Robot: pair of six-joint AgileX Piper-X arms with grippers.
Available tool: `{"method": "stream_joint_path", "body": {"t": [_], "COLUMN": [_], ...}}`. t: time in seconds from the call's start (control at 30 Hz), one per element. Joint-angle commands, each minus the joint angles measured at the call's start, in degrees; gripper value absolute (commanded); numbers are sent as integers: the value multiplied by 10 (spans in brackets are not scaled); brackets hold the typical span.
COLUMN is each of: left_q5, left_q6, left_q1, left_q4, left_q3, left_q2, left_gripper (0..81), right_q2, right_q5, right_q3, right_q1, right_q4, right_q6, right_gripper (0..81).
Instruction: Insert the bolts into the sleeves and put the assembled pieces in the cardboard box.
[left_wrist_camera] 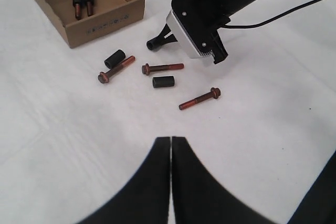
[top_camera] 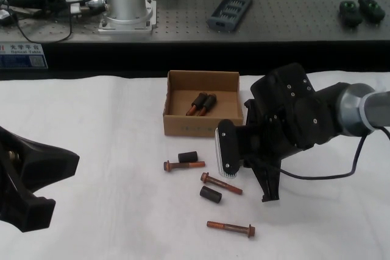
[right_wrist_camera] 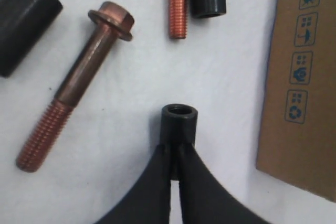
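My right gripper point(right_wrist_camera: 178, 148) is shut just over a black sleeve point(right_wrist_camera: 179, 120), whose open bore faces the camera. It lies just off the front wall of the cardboard box point(right_wrist_camera: 299, 77), beside a loose copper bolt point(right_wrist_camera: 79, 82). In the high view this gripper point(top_camera: 267, 193) is right of the loose parts. On the cloth lie three bolts point(top_camera: 221, 182) point(top_camera: 231, 228) point(top_camera: 184, 165) and three sleeves point(top_camera: 210, 194) point(top_camera: 189, 156). The box point(top_camera: 177, 98) holds two assembled pieces point(top_camera: 202, 103). My left gripper point(left_wrist_camera: 171, 148) is shut with nothing in it, well short of the parts.
The white cloth point(top_camera: 91, 126) covers the bench. Behind it, a perforated metal table carries a silver arm base point(top_camera: 126, 1), cables, a grey rack point(top_camera: 230, 8) and two dark green parts point(top_camera: 361, 10). The right arm's cable point(top_camera: 329, 175) trails over the cloth.
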Motion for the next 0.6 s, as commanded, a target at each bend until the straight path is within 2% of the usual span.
{"method": "stream_joint_path", "body": {"t": [0.0, 0.03, 0.07, 0.23, 0.3, 0.4, 0.57], "left_q5": [-2, -2, -2, -2, -2, -2, -2], "left_q6": [6, 6, 6, 6, 6, 6, 6], "left_q1": [2, 2, 2, 2, 2, 2, 2], "left_q4": [-3, -3, -3, -3, -3, -3, -3], "left_q3": [-1, -1, -1, -1, -1, -1, -1], "left_q2": [0, 0, 0, 0, 0, 0, 0], "left_gripper": [7, 7, 7, 7, 7, 7, 7], "right_q2": [5, 3, 2, 3, 3, 3, 3], "right_q5": [-4, -4, -4, -4, -4, -4, 23], "right_q3": [5, 5, 5, 5, 1, -8, -23], "right_q1": [-4, -4, -4, 0, 2, 3, 3], "right_q4": [30, 30, 30, 32, 47, 75, 81], "right_q6": [5, 12, 20, 32, 31, 31, 31], "right_gripper": [18, 3, 37, 281, 276, 224, 225]}}
